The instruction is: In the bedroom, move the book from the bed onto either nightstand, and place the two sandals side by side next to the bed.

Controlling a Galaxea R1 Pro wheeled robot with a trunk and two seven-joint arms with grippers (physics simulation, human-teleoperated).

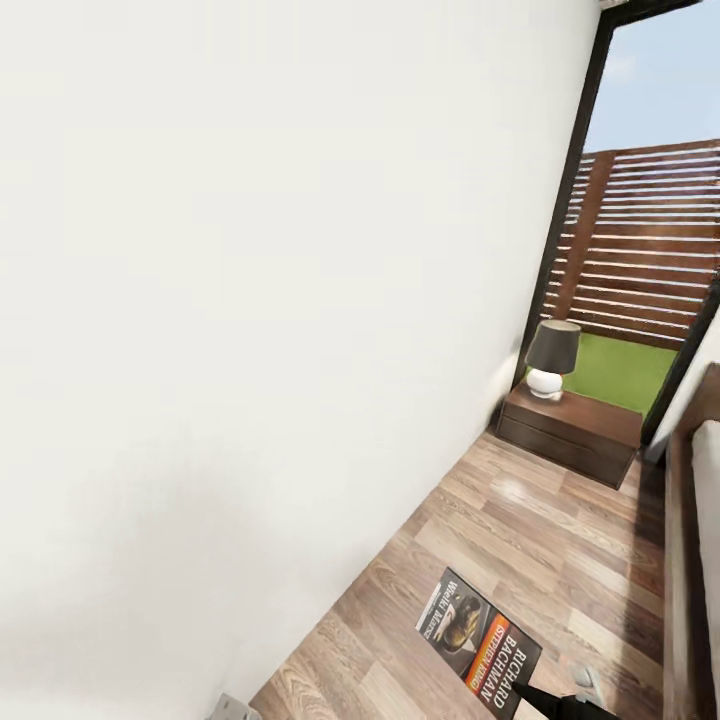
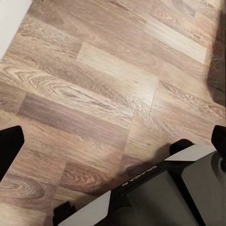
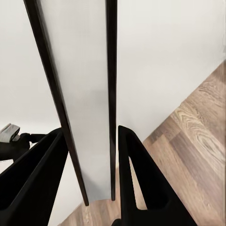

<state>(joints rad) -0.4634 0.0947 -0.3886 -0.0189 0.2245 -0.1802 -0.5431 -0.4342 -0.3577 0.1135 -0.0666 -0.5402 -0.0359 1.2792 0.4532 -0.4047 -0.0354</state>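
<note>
The book [image 1: 478,641] sits at the bottom centre of the head view, held up above the wood floor [image 1: 520,530]. The right gripper [image 3: 89,155] has its jaws clenched on its thin edge. The nightstand [image 1: 570,432], carrying a lamp [image 1: 551,357], stands right of centre under the window. The left gripper's [image 2: 113,141] jaws are spread wide, released.

Bedroom — bed [image 1: 700,560], nightstand [image 1: 575,430] w/ lamp [image 1: 551,357].

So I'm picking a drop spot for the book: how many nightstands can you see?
1. The nightstand stands against the window at the far end of the floor, beside the bed, with a lamp on top. A second may be out of frame.
</note>
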